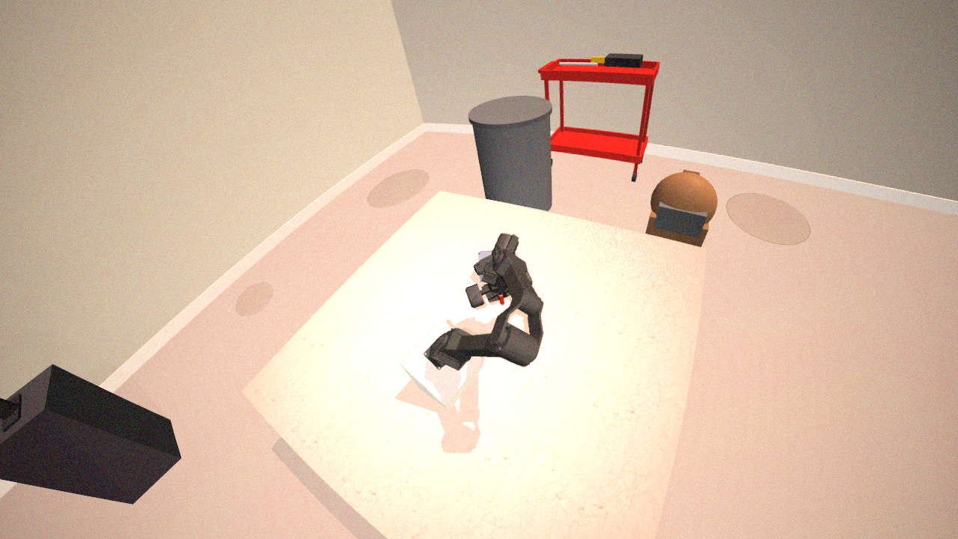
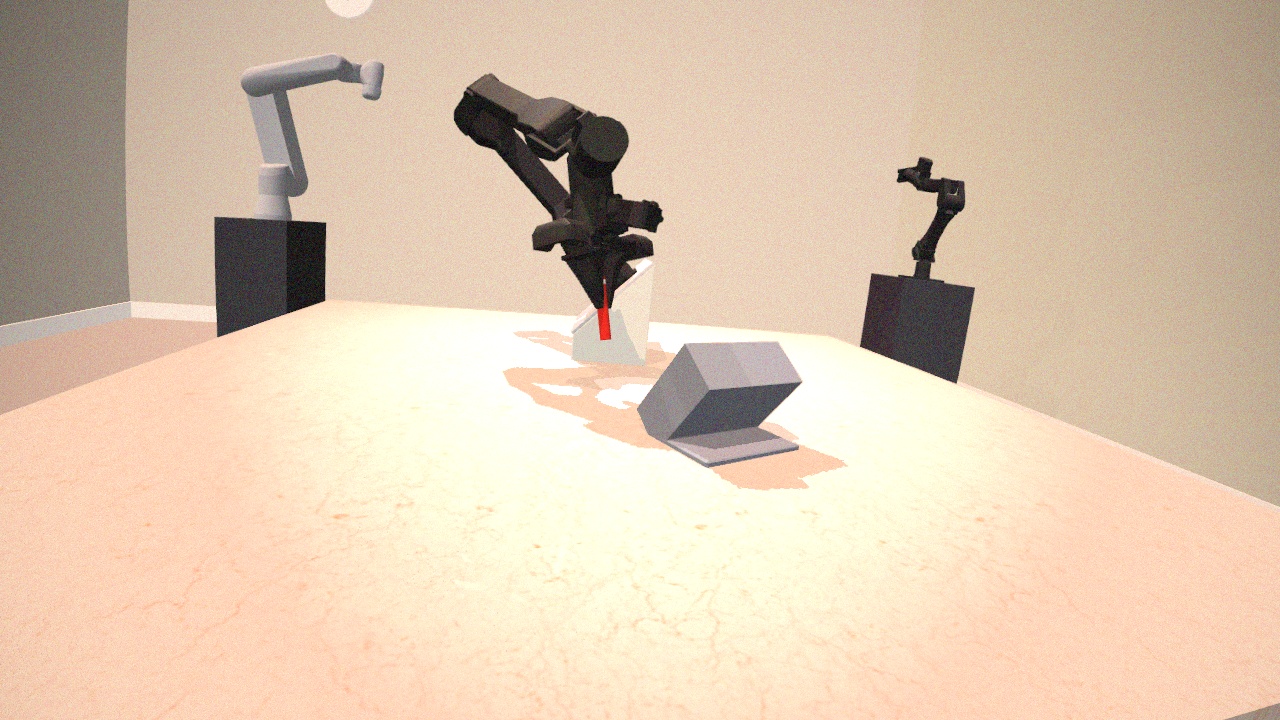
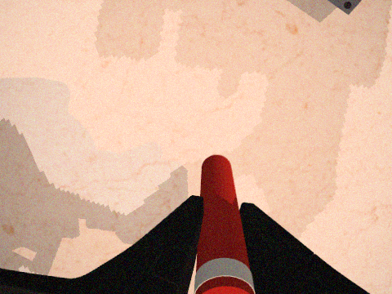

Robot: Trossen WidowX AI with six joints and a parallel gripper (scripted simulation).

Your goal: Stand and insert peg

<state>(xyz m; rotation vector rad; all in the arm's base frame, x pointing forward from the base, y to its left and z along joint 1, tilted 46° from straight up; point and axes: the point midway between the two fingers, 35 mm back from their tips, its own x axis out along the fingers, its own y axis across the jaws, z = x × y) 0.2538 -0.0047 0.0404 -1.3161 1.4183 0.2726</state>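
The red peg [image 1: 501, 299] [image 2: 605, 325] [image 3: 219, 184] is held off the table, near upright with a slight tilt. Its plain end points down and away from the wrist camera; its white band [image 3: 224, 267] is at the upper end, between the fingers, grey in shade. My gripper [image 2: 604, 304] [image 3: 219, 211] is shut on the peg. The grey sloped panel [image 1: 483, 254] [image 2: 753, 362] stands on a thin foot, beyond the gripper from the robot's base. A dark corner of it [image 3: 342, 3] shows at the top right of the wrist view. Its hole is not visible.
A white wedge [image 1: 447, 395] [image 2: 637, 313] stands under the arm's base on the pale table [image 1: 602, 375] [image 2: 447, 555]. Arm shadows fall across the table. A grey bin [image 1: 514, 160], a red cart [image 1: 598, 142] and two arms on dark pedestals [image 2: 259, 277] [image 2: 914, 322] stand beyond it.
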